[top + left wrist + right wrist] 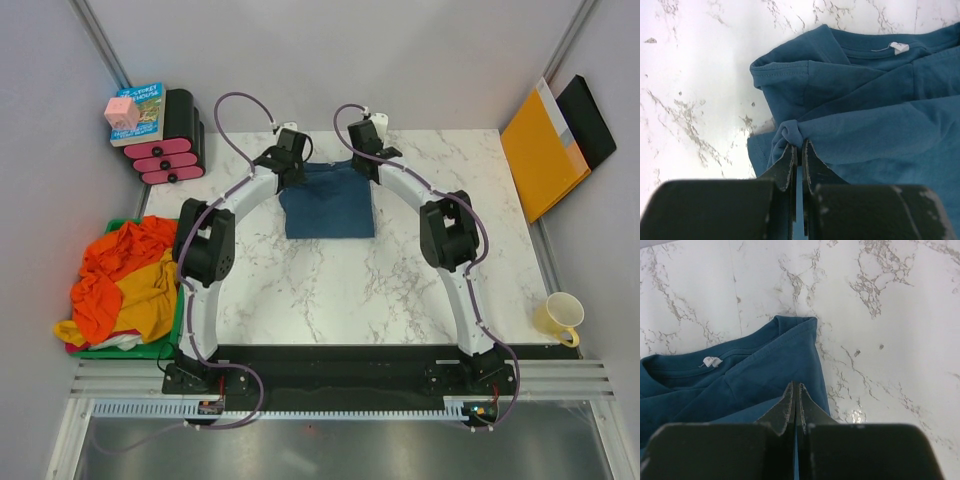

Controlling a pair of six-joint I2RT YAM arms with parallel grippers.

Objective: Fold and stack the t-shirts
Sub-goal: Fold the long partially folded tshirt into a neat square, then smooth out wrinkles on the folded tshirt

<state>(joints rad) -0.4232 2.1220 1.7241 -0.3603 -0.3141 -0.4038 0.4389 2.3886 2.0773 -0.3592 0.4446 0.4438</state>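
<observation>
Two arms reach over the marble table [400,290] toward its far edge, and nothing lies between them and the cloth they meet. Off the table's left side, a heap of orange and yellow t-shirts [125,280] sits crumpled on a green tray [150,348], well apart from the work. Behind that heap, in the far left corner, a book [150,110] with a pink cube [122,112] on top rests on a black and pink stack [172,150]. At the far right, an orange folder [540,150] and a black folder [592,120] lean against the wall. A yellow mug [558,318] stands at the near right corner, beside the table's edge.

The teal t-shirt [328,205] lies near the far middle of the table, roughly square in outline from above and already doubled over on itself. Its collar is at the far end, with a small white neck label [899,47] showing inside it. A hemmed sleeve is tucked over the body on the left side, and soft creases run across the upper layer.

The left gripper [799,146] is clamped on a puckered bunch of the teal cloth at the shirt's far left, with a layer lifted off the marble. The right gripper [796,386] is pinched closed on a fold at the far right edge, just beside the shoulder corner.
</observation>
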